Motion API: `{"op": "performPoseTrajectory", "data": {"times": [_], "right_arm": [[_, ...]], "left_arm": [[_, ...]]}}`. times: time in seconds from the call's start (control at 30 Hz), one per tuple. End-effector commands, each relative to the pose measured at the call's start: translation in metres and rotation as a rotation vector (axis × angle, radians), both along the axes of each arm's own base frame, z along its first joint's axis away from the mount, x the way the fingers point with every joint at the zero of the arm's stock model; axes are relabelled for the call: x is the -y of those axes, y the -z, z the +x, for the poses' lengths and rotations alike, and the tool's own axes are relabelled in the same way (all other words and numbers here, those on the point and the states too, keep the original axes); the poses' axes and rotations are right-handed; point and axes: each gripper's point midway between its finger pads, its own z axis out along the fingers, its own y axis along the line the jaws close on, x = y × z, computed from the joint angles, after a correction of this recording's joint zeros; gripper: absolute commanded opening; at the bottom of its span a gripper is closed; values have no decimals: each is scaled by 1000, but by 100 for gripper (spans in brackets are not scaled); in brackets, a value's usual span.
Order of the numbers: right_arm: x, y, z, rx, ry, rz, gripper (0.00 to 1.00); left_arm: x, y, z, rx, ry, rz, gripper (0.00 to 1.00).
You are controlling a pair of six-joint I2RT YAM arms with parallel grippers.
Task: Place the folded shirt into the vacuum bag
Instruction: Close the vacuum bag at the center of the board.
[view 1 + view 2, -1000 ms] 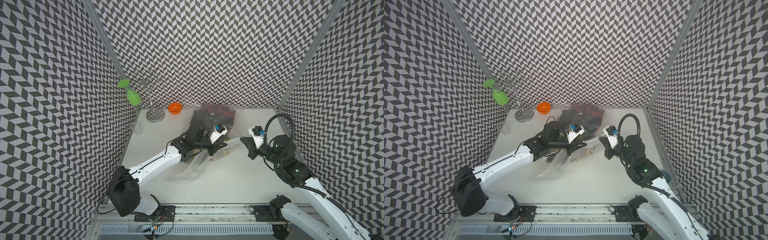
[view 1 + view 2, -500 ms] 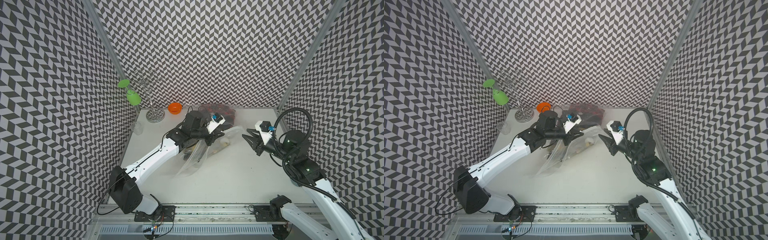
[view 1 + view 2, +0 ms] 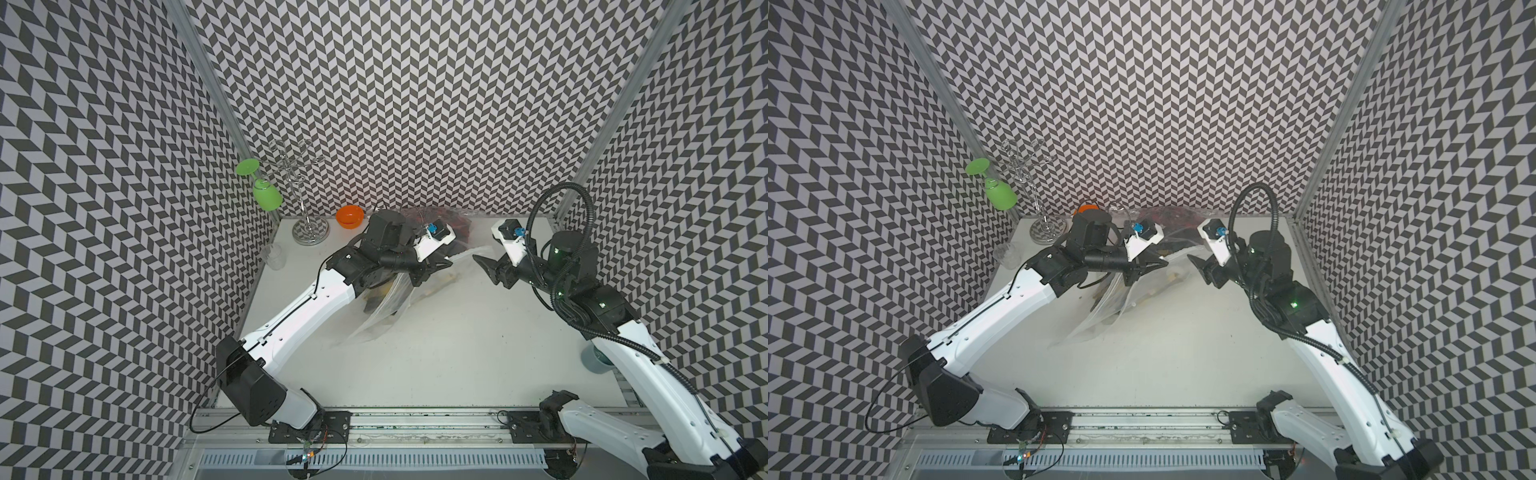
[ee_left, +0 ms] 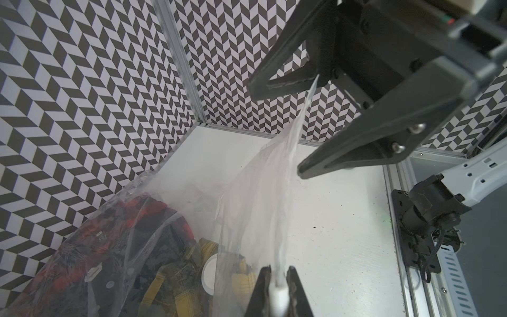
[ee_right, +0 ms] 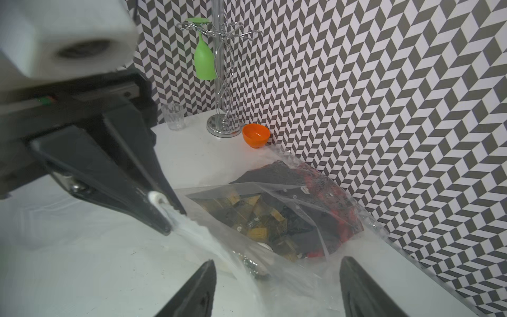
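Observation:
The vacuum bag (image 3: 380, 318) (image 3: 1100, 316) is clear crinkly plastic, partly lifted off the white table. Inside it lies the folded shirt (image 4: 118, 227) (image 5: 274, 219), red-black and yellow-black plaid, next to the round white valve (image 4: 209, 275). My left gripper (image 3: 444, 264) (image 3: 1160, 263) (image 4: 277, 270) is shut on the bag's top edge, with the white zip slider (image 5: 155, 197) pinched between its jaws. From there a strip of bag (image 4: 288, 164) stretches toward my right gripper (image 3: 484, 266) (image 3: 1196, 264) (image 5: 278, 260), which is open wide just right of the left one.
At the back left stand an orange bowl (image 3: 350, 216), a wire glass rack (image 3: 309, 232) with a hanging green glass (image 3: 267, 196), and a clear cup (image 3: 274, 255). A grey-blue cup (image 3: 593, 360) sits at the table's right edge. Patterned walls enclose three sides.
The right gripper's jaws went from shut to wide apart, letting go of the bag's edge. The left arm has raised its end of the bag.

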Motion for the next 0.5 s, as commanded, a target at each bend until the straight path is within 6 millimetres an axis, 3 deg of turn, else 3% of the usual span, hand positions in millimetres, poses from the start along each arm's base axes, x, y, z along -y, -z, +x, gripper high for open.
{"op": "performPoseTrajectory", "data": {"times": [0.0, 0.27, 0.47], "right_arm": [[-8, -17, -4, 61, -59, -18, 74], [-20, -4, -1, 75, -153, -107, 76], [-31, 1, -15, 69, -260, -96, 67]], "left_arm": [[1, -29, -6, 82, 53, -35, 0], [-2, -17, -6, 100, 60, 9, 0], [-3, -10, -7, 96, 61, 21, 0]]}}
